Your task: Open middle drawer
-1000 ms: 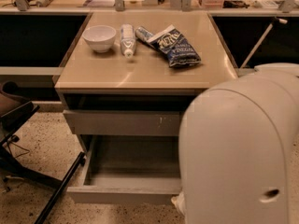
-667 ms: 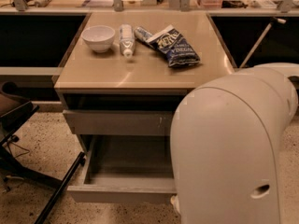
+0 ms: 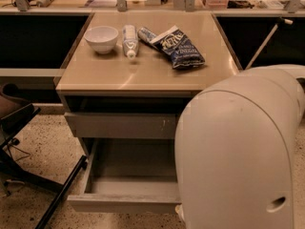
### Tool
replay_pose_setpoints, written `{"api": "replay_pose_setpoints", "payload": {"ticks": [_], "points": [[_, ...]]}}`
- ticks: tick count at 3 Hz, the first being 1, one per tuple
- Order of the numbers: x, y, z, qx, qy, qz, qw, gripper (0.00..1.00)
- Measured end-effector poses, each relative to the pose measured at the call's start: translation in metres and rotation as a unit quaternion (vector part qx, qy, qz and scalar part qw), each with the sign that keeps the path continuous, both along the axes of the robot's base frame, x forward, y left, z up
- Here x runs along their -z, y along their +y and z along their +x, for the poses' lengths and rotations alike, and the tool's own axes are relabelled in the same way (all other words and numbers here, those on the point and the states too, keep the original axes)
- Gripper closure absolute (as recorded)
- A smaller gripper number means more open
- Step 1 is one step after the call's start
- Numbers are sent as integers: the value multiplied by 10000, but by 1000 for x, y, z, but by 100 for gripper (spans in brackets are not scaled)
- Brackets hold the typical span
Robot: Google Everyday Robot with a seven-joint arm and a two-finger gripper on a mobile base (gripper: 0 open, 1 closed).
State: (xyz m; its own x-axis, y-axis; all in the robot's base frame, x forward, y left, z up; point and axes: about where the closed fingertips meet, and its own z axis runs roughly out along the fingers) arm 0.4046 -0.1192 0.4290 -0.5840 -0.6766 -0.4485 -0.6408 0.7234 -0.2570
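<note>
You've got the middle drawer (image 3: 121, 203) low in the view, left of centre, under the cabinet's tabletop (image 3: 143, 75). It's pulled well out toward the camera. Its plain grey front is the nearest edge, and the shallow grey tray behind it is bare as far as you can see. The right end of the front and tray runs behind the arm's big white shell (image 3: 238, 151), so that part's hidden from you.

Gripper: not visible anywhere in this view. The shell fills the lower right from approx mid-height to the bottom edge, overlapping the drawer's right side. A small pale bit pokes out at the shell's lower left edge, right by the drawer front, but you can't tell what it is. So you can't tell if the claw is spread or pressed together, nor how it sits relative to the drawer.

Above the pulled-out drawer is the scratched grey front (image 3: 119, 125), sitting further back than the middle drawer's front, w/ white scratches near its right end. Above that is a dark slot (image 3: 124, 104) under the top.

On the tabletop there's a white bowl (image 3: 101, 38) at back left, a white bottle (image 3: 129, 40) lying just beside it, and a blue chip bag (image 3: 178, 46) to the right. A dark chair (image 3: 14, 123) stands at the left on the speckled floor (image 3: 43, 147).
</note>
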Motion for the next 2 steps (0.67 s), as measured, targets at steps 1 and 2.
{"api": "replay_pose_setpoints", "payload": {"ticks": [1,2], "points": [[-1,-4,-9,27,57,-60,10000,100],[-3,-10,-21,63,132,-140,9998,100]]}}
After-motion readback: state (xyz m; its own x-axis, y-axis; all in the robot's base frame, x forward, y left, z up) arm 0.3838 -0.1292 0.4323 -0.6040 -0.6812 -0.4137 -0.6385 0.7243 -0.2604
